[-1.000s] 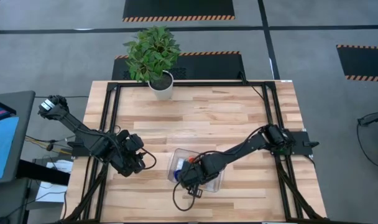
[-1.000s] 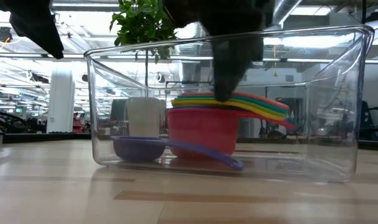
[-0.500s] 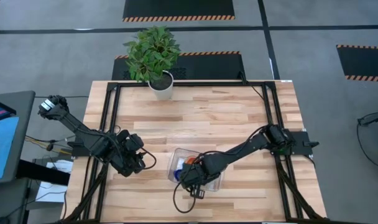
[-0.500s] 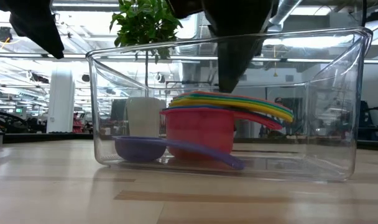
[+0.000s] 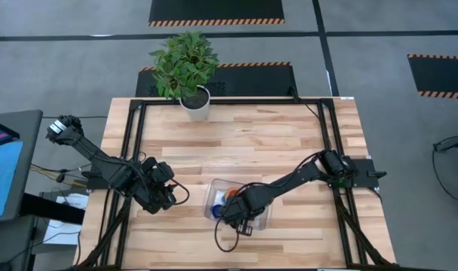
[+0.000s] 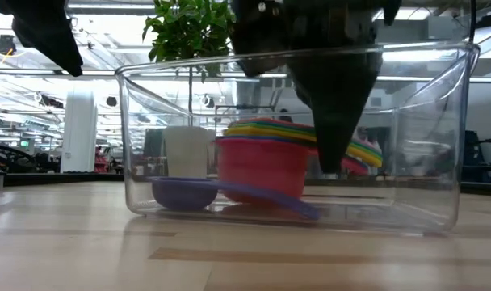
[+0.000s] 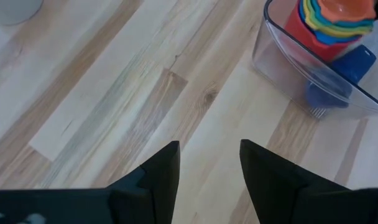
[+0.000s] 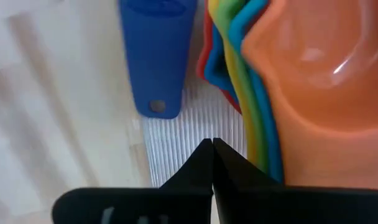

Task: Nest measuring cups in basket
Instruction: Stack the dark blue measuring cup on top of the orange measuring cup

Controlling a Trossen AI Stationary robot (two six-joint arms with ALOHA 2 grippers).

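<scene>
Two pincers: right pincer (image 8: pixel 212 163) closed beside nested measuring cups (image 8: pixel 288 93) in basket (image 6: pixel 423 162); left pincer (image 7: pixel 209 163) open, empty.

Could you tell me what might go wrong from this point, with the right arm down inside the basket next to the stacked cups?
1. The right gripper, fingers shut, sits beside the stack of cups; a sideways move could knock the stack over.
2. The blue cup lies apart from the stack, not nested; shut fingers may just push it along the floor of the basket.
3. The basket looks light; contact might slide it across the table.
</scene>
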